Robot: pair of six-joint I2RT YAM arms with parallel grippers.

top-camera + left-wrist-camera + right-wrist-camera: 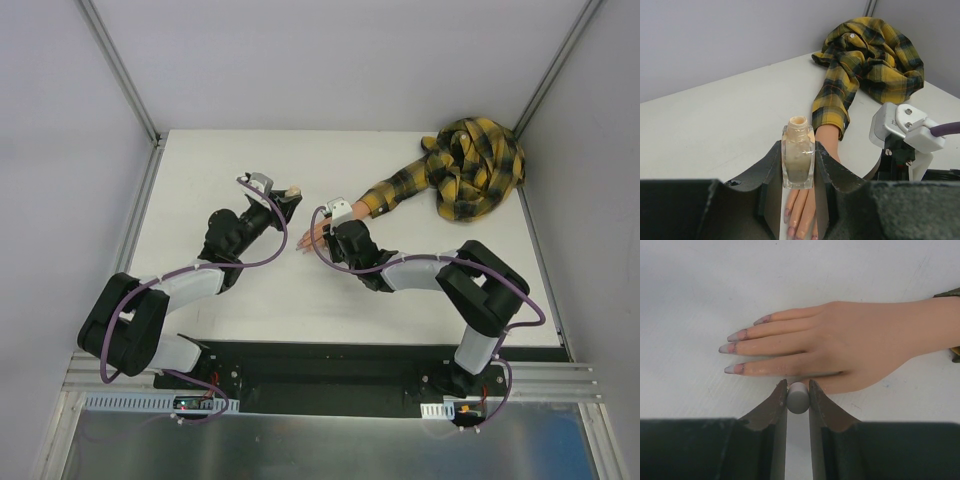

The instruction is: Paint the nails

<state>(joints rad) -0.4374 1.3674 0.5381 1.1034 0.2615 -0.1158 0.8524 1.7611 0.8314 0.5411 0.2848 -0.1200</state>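
Observation:
A peach mannequin hand [855, 337] lies palm down on the white table [230, 160], its fingers pointing left. Its pale lilac-pink nails [729, 347] tip the fingers, with darker smudges at their bases. A yellow-black plaid sleeve [395, 192] covers the wrist. My right gripper [798, 389] is shut on a grey round brush cap [798, 398], just at the thumb side of the hand; the brush tip is hidden. My left gripper [798, 167] is shut on a small beige bottle [798, 157], upright and uncapped, held up behind the fingertips [790, 217].
The rest of the plaid shirt [475, 168] lies bunched at the back right corner. Grey walls stand close on the left, back and right. My right wrist's white camera mount [905, 125] shows close to the right of the bottle.

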